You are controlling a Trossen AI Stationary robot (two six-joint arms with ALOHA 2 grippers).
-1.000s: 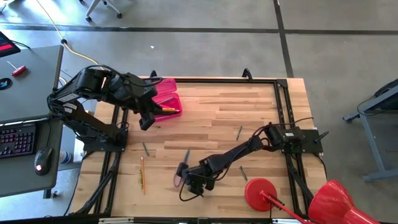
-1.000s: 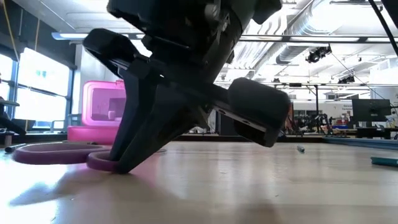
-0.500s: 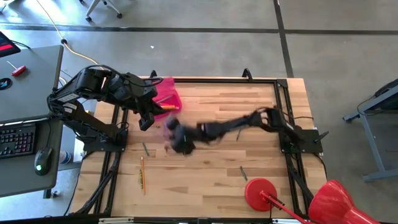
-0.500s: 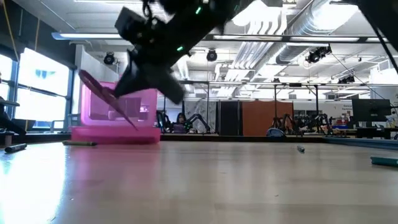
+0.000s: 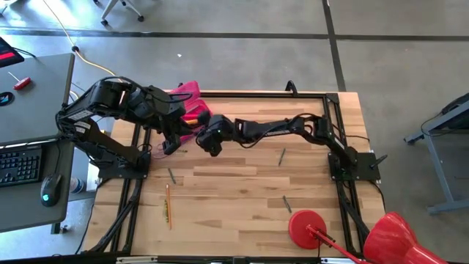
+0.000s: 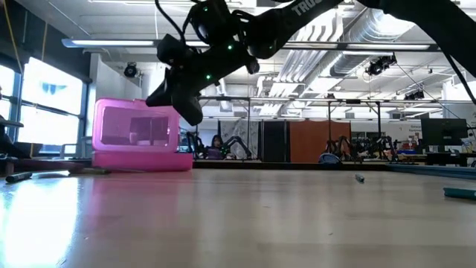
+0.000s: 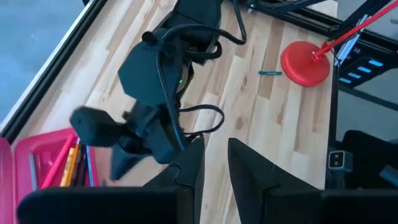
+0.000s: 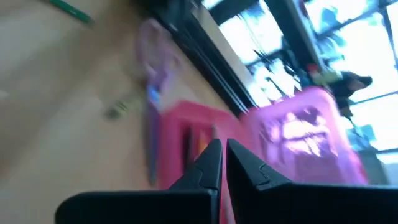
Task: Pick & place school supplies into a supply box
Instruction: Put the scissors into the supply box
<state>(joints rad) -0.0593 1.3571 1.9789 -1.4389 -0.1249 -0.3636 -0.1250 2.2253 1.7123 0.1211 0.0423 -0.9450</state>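
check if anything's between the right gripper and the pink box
Nothing visible. The right gripper hangs just beside the box, and its wrist view looks straight at the box with no object between. The left gripper hovers close by at the box's near corner, off that line but crowding it.

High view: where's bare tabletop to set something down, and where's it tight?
Free: the wood between the orange pencil and the red disc, and the far right corner beyond the right arm. Tight: the far left corner, where the left gripper and right gripper meet beside the pink supply box. Small pens dot the middle.
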